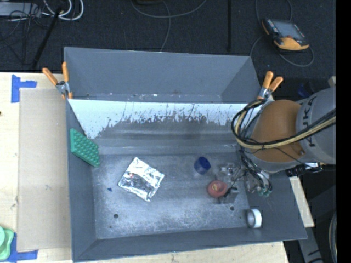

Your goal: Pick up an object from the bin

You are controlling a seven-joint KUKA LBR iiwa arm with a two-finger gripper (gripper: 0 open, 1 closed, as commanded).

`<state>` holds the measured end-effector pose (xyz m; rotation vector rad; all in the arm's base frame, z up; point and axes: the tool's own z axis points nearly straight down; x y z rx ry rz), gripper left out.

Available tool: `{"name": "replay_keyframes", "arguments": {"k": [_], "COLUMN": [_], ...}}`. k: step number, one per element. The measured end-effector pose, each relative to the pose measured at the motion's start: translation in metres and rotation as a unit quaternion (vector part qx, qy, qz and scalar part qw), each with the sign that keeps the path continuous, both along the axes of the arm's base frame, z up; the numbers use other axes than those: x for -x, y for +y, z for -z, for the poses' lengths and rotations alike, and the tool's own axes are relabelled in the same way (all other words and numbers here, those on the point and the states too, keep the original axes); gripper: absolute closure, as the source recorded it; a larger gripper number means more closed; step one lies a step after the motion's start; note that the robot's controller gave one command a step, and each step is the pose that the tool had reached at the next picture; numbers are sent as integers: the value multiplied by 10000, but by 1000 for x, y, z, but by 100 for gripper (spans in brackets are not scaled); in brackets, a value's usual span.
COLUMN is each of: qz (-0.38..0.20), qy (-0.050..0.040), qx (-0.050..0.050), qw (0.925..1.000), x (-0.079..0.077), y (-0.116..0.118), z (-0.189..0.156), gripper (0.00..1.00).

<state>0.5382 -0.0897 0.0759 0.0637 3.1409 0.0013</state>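
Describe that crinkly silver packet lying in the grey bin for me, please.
The crinkled silver foil packet is roughly square, shiny and wrinkled, with dark patches across its face that cannot be read. It lies flat on the floor of the grey metal bin, left of centre, turned at a slant to the walls. Nothing touches it: the green perforated block sits apart at the left wall, and the gripper is off to its right.

The room light is soft. A pale, bright strip runs along the back wall of the bin (pixel 153 107), and the wall above it is darker. The silver packet (pixel 141 178) shines in spots. It is dim under the arm (pixel 279 130). The floor (pixel 164 26) behind looks very dark.
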Motion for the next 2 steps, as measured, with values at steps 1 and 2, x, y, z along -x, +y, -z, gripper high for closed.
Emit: {"name": "replay_keyframes", "arguments": {"k": [1,2], "qz": [26,-2333], "qy": [-32,-29], "qx": [5,15], "qw": [10000,9724], "x": [29,-1], "y": [13,-13], "z": [-123,-188], "gripper": [100,100]}}
